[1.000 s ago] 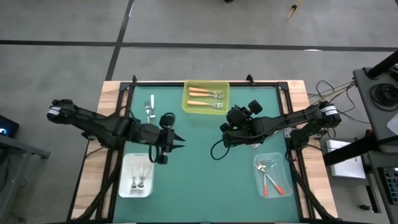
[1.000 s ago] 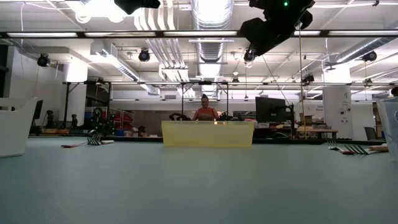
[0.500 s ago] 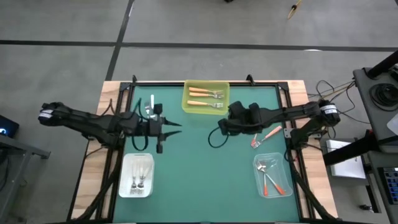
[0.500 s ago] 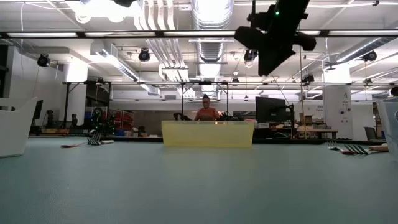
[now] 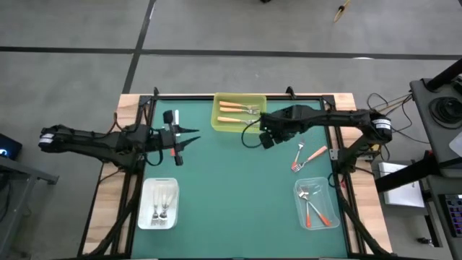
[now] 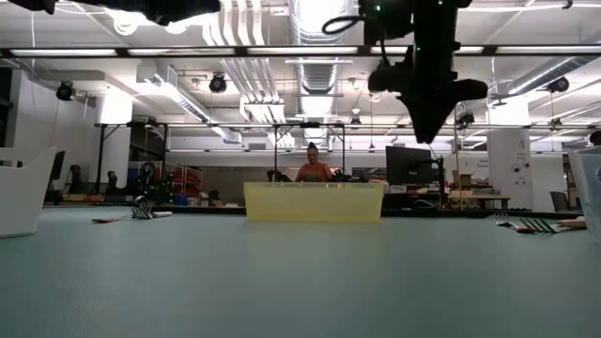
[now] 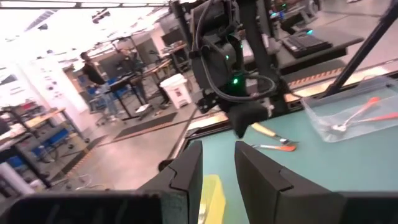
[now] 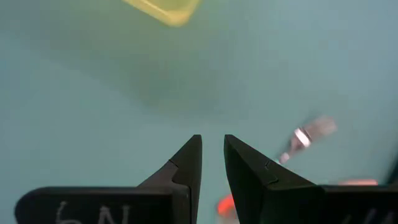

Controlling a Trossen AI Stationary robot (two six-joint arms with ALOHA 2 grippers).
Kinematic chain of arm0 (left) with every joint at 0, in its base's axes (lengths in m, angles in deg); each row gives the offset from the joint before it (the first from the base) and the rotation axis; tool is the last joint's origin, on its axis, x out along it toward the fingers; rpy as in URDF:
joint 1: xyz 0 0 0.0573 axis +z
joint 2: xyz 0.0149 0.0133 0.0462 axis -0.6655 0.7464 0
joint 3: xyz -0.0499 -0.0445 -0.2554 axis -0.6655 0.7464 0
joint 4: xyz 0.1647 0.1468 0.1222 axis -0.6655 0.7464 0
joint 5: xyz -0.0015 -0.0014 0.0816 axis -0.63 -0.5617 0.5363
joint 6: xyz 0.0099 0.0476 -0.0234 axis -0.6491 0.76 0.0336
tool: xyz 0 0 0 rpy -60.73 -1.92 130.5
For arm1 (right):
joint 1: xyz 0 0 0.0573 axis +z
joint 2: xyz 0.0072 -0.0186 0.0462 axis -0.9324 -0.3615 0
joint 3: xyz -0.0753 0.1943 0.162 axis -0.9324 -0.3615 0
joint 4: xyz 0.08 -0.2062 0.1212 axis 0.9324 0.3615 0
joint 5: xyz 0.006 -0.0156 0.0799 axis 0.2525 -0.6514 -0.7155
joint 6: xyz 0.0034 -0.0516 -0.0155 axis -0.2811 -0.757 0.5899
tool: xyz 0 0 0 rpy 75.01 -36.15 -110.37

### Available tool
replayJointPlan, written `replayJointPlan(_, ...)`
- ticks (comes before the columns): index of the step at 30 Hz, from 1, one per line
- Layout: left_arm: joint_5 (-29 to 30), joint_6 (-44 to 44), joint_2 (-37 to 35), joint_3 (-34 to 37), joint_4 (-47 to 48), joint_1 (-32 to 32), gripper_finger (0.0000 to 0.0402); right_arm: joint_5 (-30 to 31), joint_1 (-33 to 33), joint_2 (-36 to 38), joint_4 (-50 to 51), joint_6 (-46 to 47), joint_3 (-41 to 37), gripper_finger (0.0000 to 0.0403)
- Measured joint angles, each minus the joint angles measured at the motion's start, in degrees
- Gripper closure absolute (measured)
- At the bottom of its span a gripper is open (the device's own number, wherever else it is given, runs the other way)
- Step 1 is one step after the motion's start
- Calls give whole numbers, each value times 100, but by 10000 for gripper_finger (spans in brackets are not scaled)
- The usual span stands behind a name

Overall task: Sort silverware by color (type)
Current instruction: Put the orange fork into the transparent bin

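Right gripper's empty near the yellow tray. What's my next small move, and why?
Probably swing the right gripper over toward the two loose forks lying on the mat between the yellow tray and the clear tray. Its fingers are slightly apart with nothing between them, and those forks look unsorted.

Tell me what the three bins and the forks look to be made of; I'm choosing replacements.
The yellow bin looks like translucent plastic: in the low view light glows through its wall. The white bin seems opaque matte plastic. The clear bin is see-through plastic, probably. The forks on the green mat have shiny, likely metal tines and matte coloured handles, apparently plastic.
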Motion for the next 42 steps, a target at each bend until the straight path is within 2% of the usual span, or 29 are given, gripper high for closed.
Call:
replayJointPlan(8, 62, 226, -228, 169, 33, 0, 325, -608, -642, 2, 932, -99, -37, 344)
replayJointPlan(16, 63, 507, -323, 126, 279, -4, 325, -605, -983, 36, 1024, -354, -70, 344)
replayJointPlan(28, 59, 566, -430, 125, 586, -4, 325, -555, -986, 214, 876, -395, -149, 344)
replayJointPlan(34, 53, 552, -514, 124, 586, -4, 325, -558, -1011, 562, 382, -325, -656, 344)
replayJointPlan(42, 48, 535, -570, 124, 583, -4, 325, -574, -1221, 1280, 77, 161, -1706, 344)
